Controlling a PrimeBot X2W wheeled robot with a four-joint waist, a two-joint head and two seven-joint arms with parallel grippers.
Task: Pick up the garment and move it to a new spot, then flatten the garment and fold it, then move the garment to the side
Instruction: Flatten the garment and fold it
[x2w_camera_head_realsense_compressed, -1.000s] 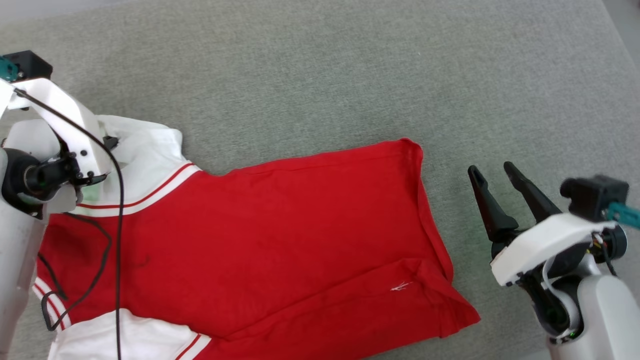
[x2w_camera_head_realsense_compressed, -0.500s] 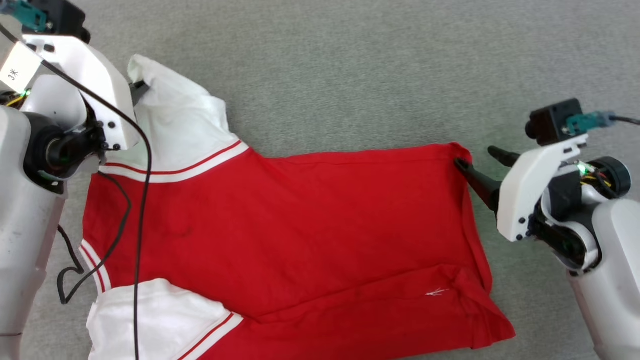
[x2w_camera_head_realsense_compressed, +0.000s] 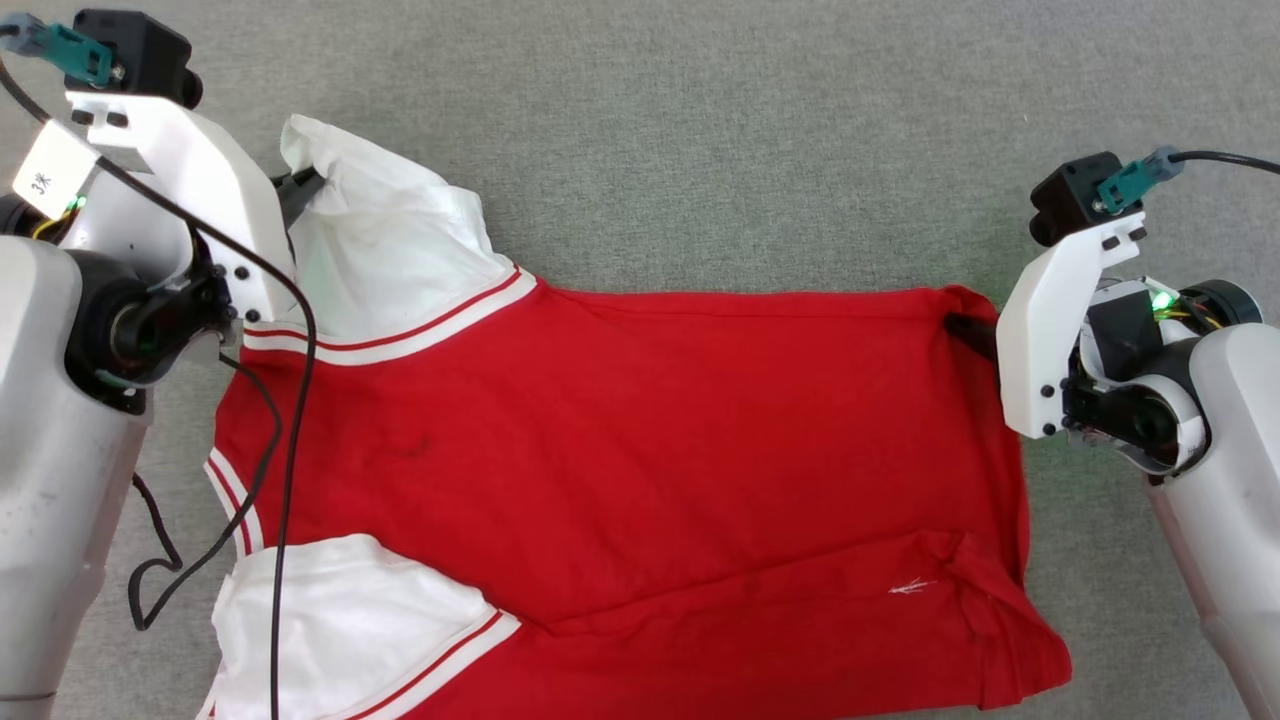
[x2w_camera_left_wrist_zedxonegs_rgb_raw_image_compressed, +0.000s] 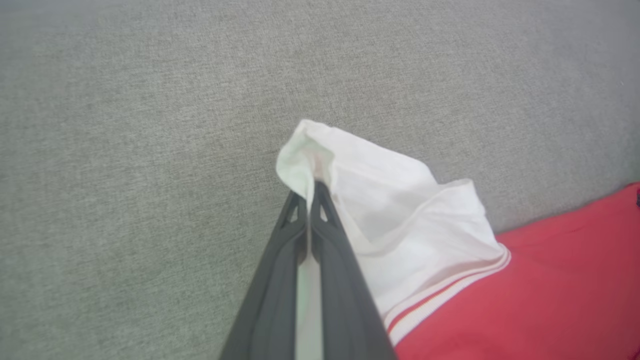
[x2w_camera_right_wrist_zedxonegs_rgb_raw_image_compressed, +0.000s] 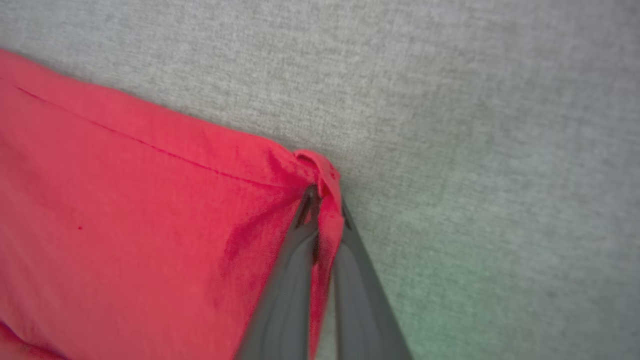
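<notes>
The garment (x2w_camera_head_realsense_compressed: 620, 440) lies spread on the grey fabric surface, red body with white sleeves and red-and-white stripe trim; its chest print is hidden. My left gripper (x2w_camera_left_wrist_zedxonegs_rgb_raw_image_compressed: 311, 192) is shut on the tip of the far white sleeve (x2w_camera_left_wrist_zedxonegs_rgb_raw_image_compressed: 390, 200), which stands lifted off the surface. At the far right, my right gripper (x2w_camera_right_wrist_zedxonegs_rgb_raw_image_compressed: 322, 200) is shut on the garment's red hem corner (x2w_camera_right_wrist_zedxonegs_rgb_raw_image_compressed: 320, 167); the cloth runs between its fingers. In the head view my left gripper (x2w_camera_head_realsense_compressed: 300, 185) and right gripper (x2w_camera_head_realsense_compressed: 965, 330) sit at the two far corners, mostly hidden behind their wrists.
Grey fabric surface (x2w_camera_head_realsense_compressed: 760, 140) stretches beyond the garment and to both sides. A black cable (x2w_camera_head_realsense_compressed: 285, 480) from the left arm hangs over the garment's left part. The near white sleeve (x2w_camera_head_realsense_compressed: 340, 630) lies at the bottom left.
My right gripper moved in to the hem corner and closed on it. The head camera shifted, so the garment now sits higher and more central. The left gripper kept its hold on the sleeve.
</notes>
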